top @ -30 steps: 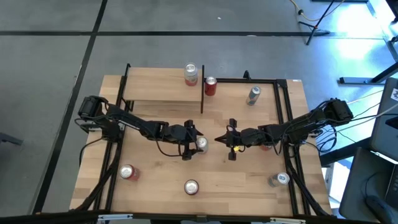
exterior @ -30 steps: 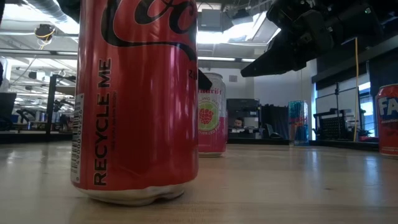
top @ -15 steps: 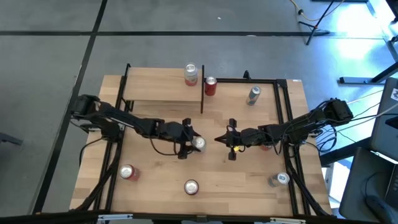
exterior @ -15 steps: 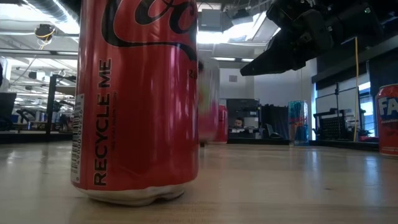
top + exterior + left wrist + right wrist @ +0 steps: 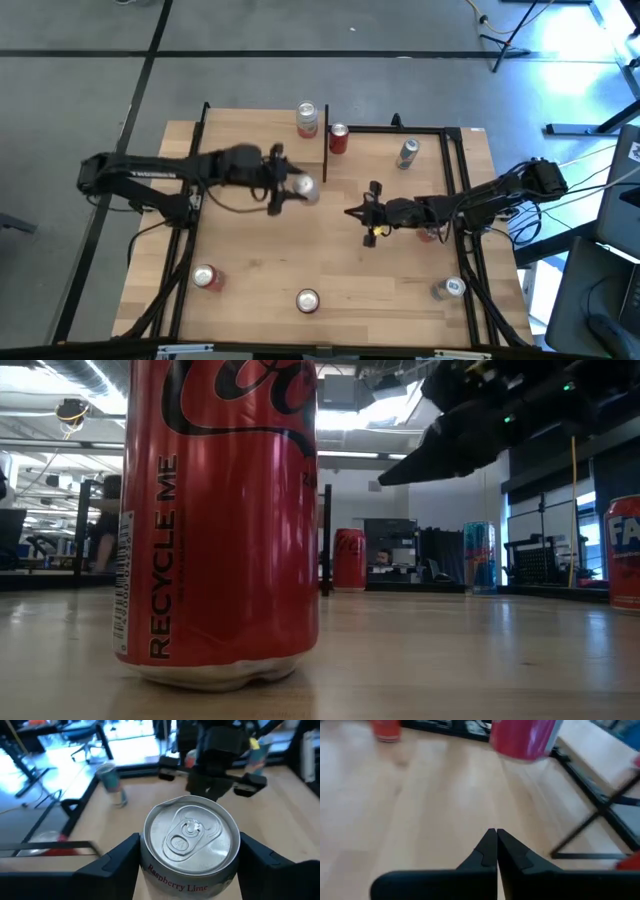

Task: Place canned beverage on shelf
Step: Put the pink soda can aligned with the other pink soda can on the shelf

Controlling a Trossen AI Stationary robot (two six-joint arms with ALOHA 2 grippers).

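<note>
My left gripper [image 5: 288, 187] is shut on a pink raspberry-lime can [image 5: 304, 187], silver top up [image 5: 191, 836], just near of the shelf [image 5: 250, 135], a raised light wood board with black posts at the far left. A silver-and-pink can [image 5: 307, 118] stands on the shelf's right end. The held can also shows in the right wrist view [image 5: 522, 737]. My right gripper [image 5: 365, 215] is shut and empty over the table's middle [image 5: 495, 845]. My left gripper pinches the can between its two fingers [image 5: 117, 865], which lie on opposite sides of the can's wall just below the top rim [image 5: 150, 862]. The fingers come level from the table's left. The can is upright and lifted clear of the table.
A red can [image 5: 338, 138] stands right of the shelf's post, a silver can [image 5: 407, 152] at the far right. Near the front edge stand a red cola can [image 5: 307, 299] [image 5: 220, 520], another red can [image 5: 205, 277] and a grey can [image 5: 447, 288].
My left gripper has lifted the pink can off the table's middle and carried it toward the far edge and a little left, up to the shelf's near side. The can stays upright. My right gripper has shifted slightly toward the far edge and stays shut.
</note>
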